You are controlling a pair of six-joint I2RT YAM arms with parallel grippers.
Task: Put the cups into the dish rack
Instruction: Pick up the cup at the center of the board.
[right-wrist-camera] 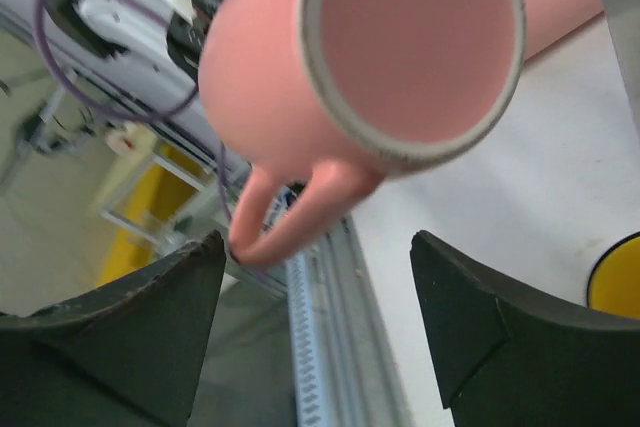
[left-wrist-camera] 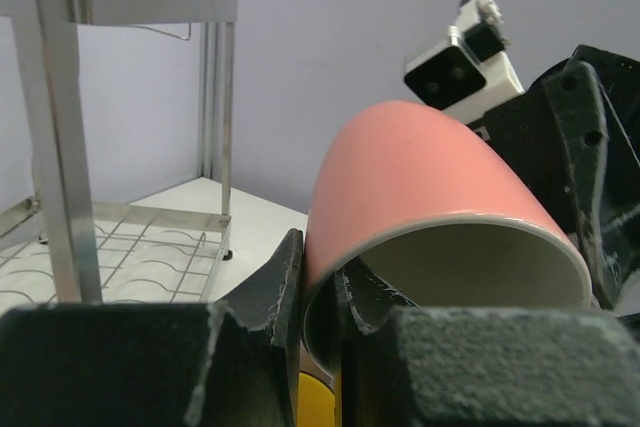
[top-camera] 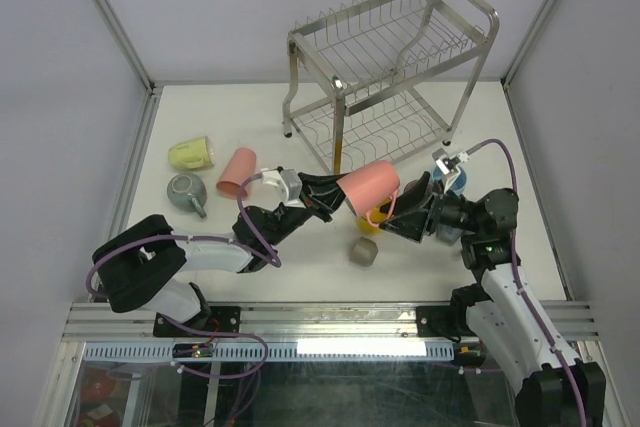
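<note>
Rim of a pink ceramic mug (top-camera: pixel 370 185) is clamped between the fingers of the left hand (left-wrist-camera: pixel 320 287), one finger inside the mug and one outside. The mug hangs tilted in the air above the white worktop (top-camera: pixel 400 272), just in front of the two-tier steel wire dish rack (top-camera: pixel 343 117). The right hand (right-wrist-camera: pixel 318 242) faces the mug's base, its fingers spread apart, with the loop handle near the gap between them. Below, a yellow mug (top-camera: pixel 372 219) and a small grey-beige object (top-camera: pixel 364 252) sit on the worktop.

White table (top-camera: pixel 320 269), grey enclosure walls (top-camera: pixel 250 7)
</note>
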